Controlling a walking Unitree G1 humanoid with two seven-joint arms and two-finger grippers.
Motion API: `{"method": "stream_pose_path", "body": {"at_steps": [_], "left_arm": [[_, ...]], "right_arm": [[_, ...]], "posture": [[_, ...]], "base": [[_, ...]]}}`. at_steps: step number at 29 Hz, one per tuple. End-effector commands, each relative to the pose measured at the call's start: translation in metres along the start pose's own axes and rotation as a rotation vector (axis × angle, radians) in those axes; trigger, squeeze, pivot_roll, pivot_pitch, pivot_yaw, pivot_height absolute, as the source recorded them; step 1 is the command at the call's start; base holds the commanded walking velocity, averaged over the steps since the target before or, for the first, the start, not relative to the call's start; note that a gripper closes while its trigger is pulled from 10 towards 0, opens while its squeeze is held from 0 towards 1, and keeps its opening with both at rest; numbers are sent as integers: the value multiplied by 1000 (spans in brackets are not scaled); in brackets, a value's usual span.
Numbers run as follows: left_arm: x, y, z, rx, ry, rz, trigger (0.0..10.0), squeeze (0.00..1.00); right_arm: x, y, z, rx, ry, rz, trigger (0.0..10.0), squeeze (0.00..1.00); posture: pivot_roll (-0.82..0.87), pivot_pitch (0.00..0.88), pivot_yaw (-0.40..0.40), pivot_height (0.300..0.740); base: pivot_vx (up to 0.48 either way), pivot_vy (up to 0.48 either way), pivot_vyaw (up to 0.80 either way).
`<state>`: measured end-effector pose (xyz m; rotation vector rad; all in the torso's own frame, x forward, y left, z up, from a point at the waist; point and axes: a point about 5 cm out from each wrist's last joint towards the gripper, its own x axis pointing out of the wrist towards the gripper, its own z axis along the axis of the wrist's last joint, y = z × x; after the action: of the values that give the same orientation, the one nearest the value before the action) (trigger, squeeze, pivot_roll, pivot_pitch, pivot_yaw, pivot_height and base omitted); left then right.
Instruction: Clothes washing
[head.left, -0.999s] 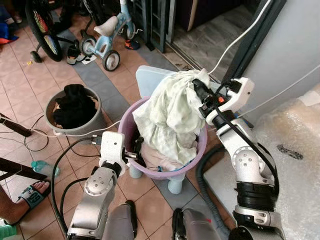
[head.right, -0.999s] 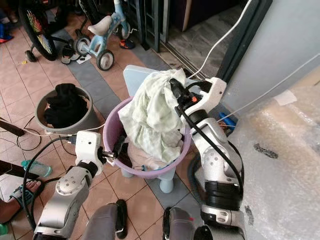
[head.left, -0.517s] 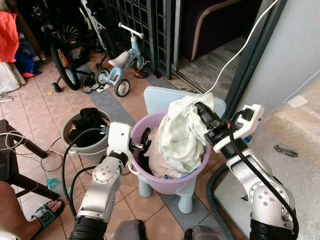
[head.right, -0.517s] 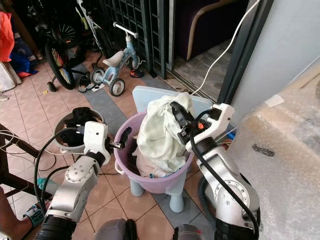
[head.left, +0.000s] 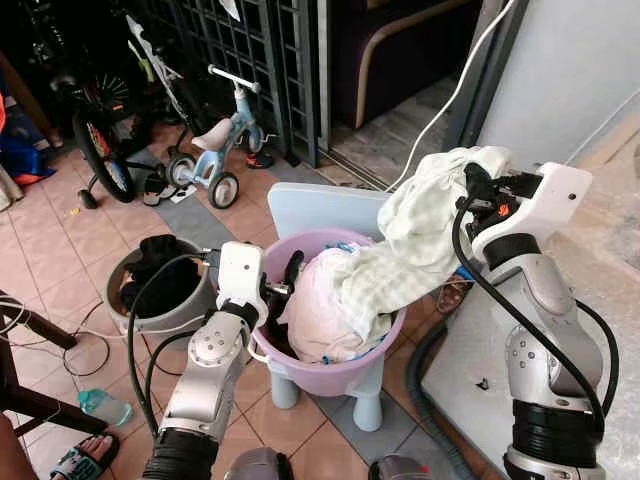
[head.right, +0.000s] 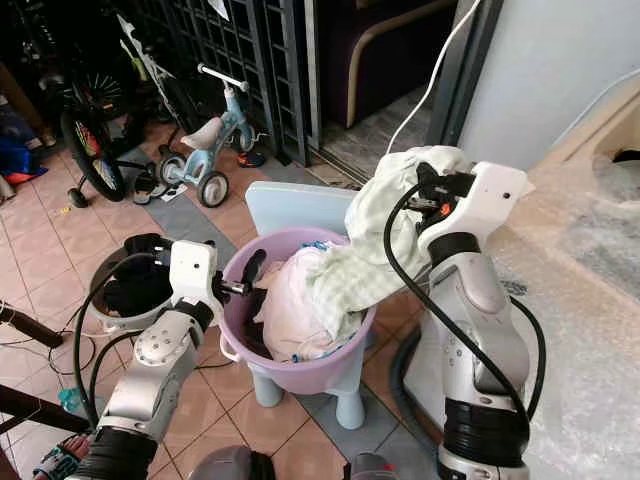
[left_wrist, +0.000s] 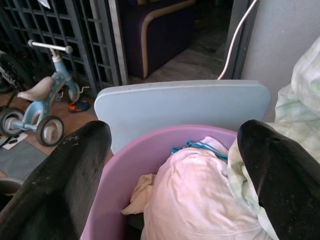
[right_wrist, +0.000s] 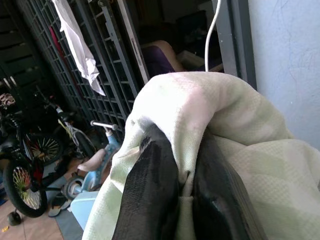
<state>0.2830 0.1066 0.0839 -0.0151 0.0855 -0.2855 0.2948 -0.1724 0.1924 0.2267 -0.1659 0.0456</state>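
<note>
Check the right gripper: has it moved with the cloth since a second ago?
Yes. The right gripper, shut on the green cloth, was over the purple tub and now sits beyond its rim, toward the robot's right; the cloth trails back into the tub.

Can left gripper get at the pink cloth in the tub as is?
Probably yes. The left gripper is open at the tub rim, with the pink cloth right ahead and nothing between.

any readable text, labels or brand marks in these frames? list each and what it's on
None can be read.
The pale green cloth held by the right claw is plain.
The purple tub, pale blue chair and grey bucket carry no visible print.
The small tricycle shows no legible mark.
</note>
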Motion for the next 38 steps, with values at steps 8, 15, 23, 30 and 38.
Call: {"method": "stream_pose_path", "body": {"at_steps": [8,15,23,30,38], "left_arm": [[-1,-1,-6,-7,13,4,10000,0],[-1,-3,-6,-11,11,0,10000,0],[-2,-4,-8,-15,13,3,10000,0],[-3,-5,-7,-48,-6,2,10000,0],[-3,-3,-8,-47,4,13,10000,0]], "right_arm": [[0,8,0,-80,-35,28,10000,0],[6,5,18,-235,-141,-4,10000,0],[13,2,25,-294,-179,-19,10000,0],[12,7,20,-306,-174,5,10000,0],[12,8,18,-310,-170,22,10000,0]], "posture": [[-131,10,54,740],[-132,12,49,740],[-132,16,43,740],[-133,20,40,740],[-131,23,40,740]], "base": [[0,-123,-800],[0,-281,-800],[0,-328,-800],[0,-164,-757],[0,0,0]]}}
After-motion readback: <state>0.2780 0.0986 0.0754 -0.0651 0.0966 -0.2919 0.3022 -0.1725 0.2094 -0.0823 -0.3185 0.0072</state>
